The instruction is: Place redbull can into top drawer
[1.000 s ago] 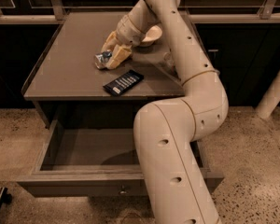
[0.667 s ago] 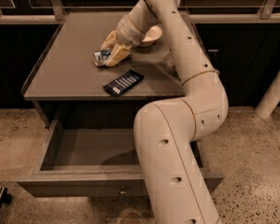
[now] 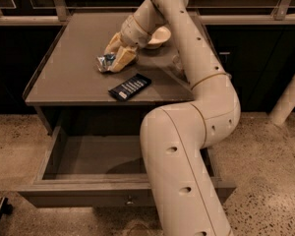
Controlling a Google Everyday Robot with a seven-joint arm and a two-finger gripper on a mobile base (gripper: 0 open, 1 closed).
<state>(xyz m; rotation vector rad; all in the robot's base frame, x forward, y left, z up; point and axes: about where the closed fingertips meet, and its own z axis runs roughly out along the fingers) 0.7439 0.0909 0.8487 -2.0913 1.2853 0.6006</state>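
Note:
The redbull can (image 3: 106,62) lies on its side on the grey-brown cabinet top (image 3: 64,77), left of centre. My gripper (image 3: 117,55) reaches down from the back right and is closed around the can, whose silver-and-blue end pokes out to the left. The can rests low on the tabletop. The top drawer (image 3: 88,198) is pulled wide open below the cabinet top. Its inside (image 3: 93,154) is bare and its small round knob (image 3: 130,199) shows on the front panel. My arm (image 3: 187,146) hides the drawer's right part.
A flat dark-blue snack packet (image 3: 130,86) lies near the tabletop's front edge, just right of the can. A pale bowl (image 3: 158,36) stands at the back behind the gripper. A low rail (image 3: 39,73) lines the table's left edge. Speckled floor lies around.
Almost nothing. The gripper and the can stay in the same spot on the tabletop, and the drawer stays open.

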